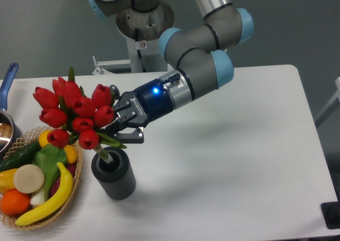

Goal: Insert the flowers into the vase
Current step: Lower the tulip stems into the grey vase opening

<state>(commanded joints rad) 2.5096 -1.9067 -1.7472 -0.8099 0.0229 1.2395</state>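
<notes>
Camera view: the flowers (74, 113) are gripped between the jaws of the gripper (118, 128), closed on the bunch just above its stems. The stem ends are dipped into the hollow of the vase (113, 174), the red buds held tilted above it.

White table (239, 145) spreads below and right of gripper (118, 125), rounded corners, soft shadow on top. Plain grey wall (297, 23) behind, above gripper. Dark floor strip far right of gripper, past table edge. Metal pedestal (139, 44) stands behind table, above gripper. Even, diffuse light.
</notes>
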